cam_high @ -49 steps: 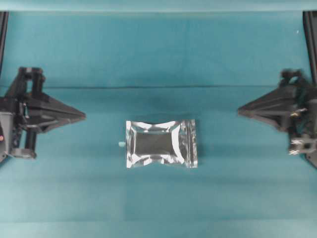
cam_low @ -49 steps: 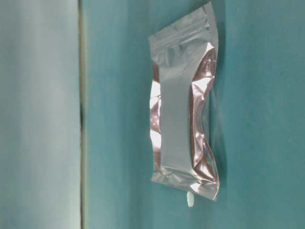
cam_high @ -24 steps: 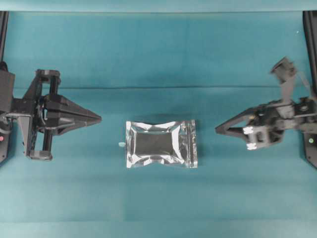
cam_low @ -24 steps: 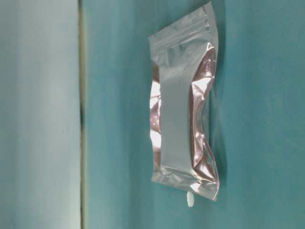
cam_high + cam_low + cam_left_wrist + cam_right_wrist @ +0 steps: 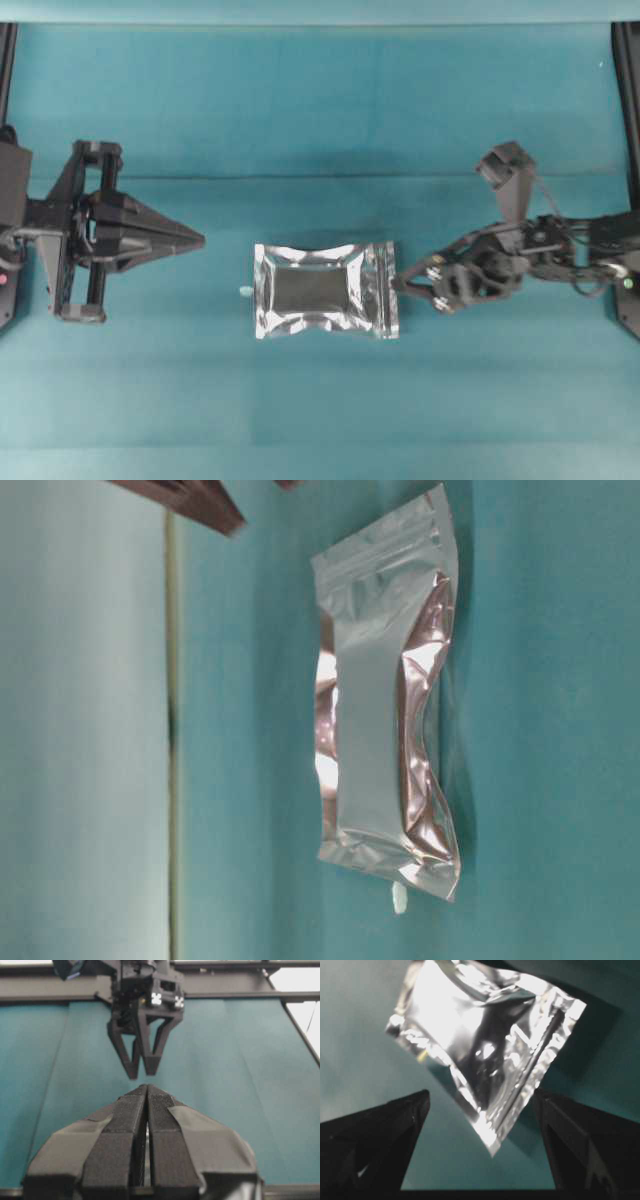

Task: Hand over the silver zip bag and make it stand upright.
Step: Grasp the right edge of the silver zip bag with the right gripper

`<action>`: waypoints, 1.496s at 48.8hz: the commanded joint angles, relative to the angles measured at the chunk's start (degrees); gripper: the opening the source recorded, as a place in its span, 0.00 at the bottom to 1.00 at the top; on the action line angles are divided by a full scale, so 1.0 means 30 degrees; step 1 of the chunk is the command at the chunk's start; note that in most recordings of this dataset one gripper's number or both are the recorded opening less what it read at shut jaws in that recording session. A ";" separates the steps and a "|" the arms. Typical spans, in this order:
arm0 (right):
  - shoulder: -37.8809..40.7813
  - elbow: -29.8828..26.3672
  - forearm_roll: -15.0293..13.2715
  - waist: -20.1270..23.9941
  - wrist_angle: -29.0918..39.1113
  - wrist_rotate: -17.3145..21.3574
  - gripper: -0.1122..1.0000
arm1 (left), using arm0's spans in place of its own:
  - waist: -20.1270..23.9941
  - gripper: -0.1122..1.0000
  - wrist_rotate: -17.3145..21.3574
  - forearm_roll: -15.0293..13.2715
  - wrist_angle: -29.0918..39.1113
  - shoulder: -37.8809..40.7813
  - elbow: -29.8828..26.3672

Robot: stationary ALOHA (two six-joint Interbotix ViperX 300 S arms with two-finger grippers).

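We see the silver zip bag (image 5: 326, 290) lying flat on the teal tabletop (image 5: 320, 110), zip strip toward the right gripper (image 5: 404, 285). That gripper hangs just beside the bag's zip edge — jaws spread wide, its fingers still higher than the bag, nothing held. The left gripper (image 5: 196, 240) sits well apart — jaws pressed together, empty. A tiny pale scrap (image 5: 244, 291) lies by the bag's left edge.

Silver zip bag (image 5: 326, 290) flat on table, crinkled, dark centre.
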 commanded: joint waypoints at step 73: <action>0.5713 -0.1816 0.0088 0.0264 -0.4131 0.3223 0.65 | 0.0498 0.11 0.0000 0.0059 0.0469 -0.0176 -0.0146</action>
